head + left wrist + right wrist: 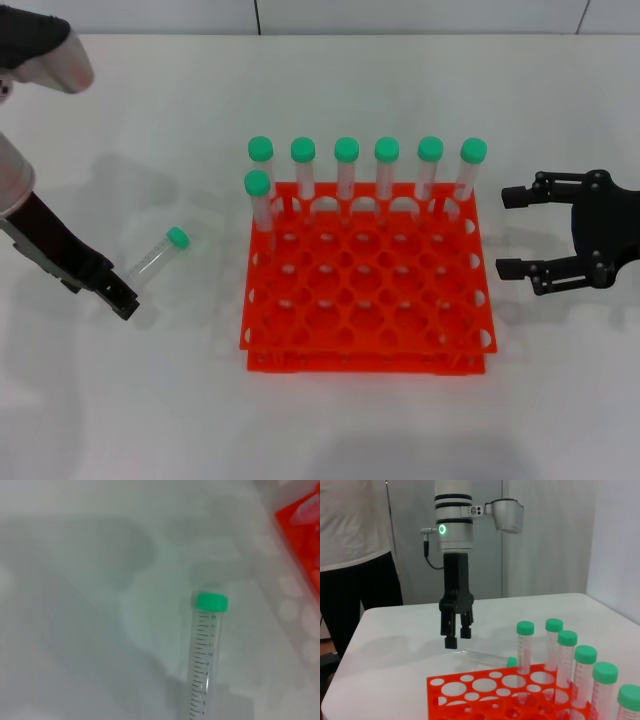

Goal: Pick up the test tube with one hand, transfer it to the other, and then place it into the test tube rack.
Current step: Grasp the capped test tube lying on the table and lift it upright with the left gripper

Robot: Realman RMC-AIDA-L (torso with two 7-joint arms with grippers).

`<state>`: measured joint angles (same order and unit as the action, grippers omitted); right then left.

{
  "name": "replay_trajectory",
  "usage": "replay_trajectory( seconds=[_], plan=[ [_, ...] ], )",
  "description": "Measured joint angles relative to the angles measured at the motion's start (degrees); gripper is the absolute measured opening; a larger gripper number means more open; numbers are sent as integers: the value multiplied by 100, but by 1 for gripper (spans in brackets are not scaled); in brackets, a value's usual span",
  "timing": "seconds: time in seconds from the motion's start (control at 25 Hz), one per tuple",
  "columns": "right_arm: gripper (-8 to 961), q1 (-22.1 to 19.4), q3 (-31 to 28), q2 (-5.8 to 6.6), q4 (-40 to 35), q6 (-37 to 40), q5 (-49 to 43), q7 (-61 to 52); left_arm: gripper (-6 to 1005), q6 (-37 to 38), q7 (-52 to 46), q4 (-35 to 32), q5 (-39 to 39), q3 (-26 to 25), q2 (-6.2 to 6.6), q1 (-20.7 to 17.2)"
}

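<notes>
Nearest to head camera: orange-red test tube rack [365, 300], flat on white table [180, 400], at centre. Holds seven green-capped tubes [346, 165] upright: six in one line along far row, one more [258, 198] just in front of that line, at left corner. All other holes vacant.

To left of rack, lying on its side on table: the test tube [158, 255], clear, with green cap pointing toward rack and away from robot. Apart from rack, not touching it. Seen close in left wrist view [206, 655], with printed scale marks along body and one corner of rack at picture edge.

Left gripper [122, 298] low over table, just beside bottom end of lying tube, on black link of white-silver arm. From right wrist view [455, 637], hanging straight down above tube [485, 656], fingers wide apart, gripping nothing; contact with tube cannot be told.

Right gripper [518, 232] to right of rack, well apart from lying tube, pointing toward rack. Jaws spread wide, nothing between them.
</notes>
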<state>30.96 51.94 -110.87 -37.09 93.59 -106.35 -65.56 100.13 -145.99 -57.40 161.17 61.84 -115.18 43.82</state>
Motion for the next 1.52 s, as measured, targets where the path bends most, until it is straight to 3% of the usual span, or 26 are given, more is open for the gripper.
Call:
replay_trajectory(
  seconds=[0.28, 0.88, 1.52],
  plan=[
    [833, -23, 0, -13, 51, -18, 0, 45, 750, -142, -149, 169, 96, 358, -69, 65],
    [832, -76, 0, -53, 42, -8, 10, 49, 703, -585, -207, 291, 116, 523, -20, 8],
    [830, -99, 0, -66, 9, -46, 9, 60, 680, -896, -157, 597, 117, 578, -67, 120]
  ],
)
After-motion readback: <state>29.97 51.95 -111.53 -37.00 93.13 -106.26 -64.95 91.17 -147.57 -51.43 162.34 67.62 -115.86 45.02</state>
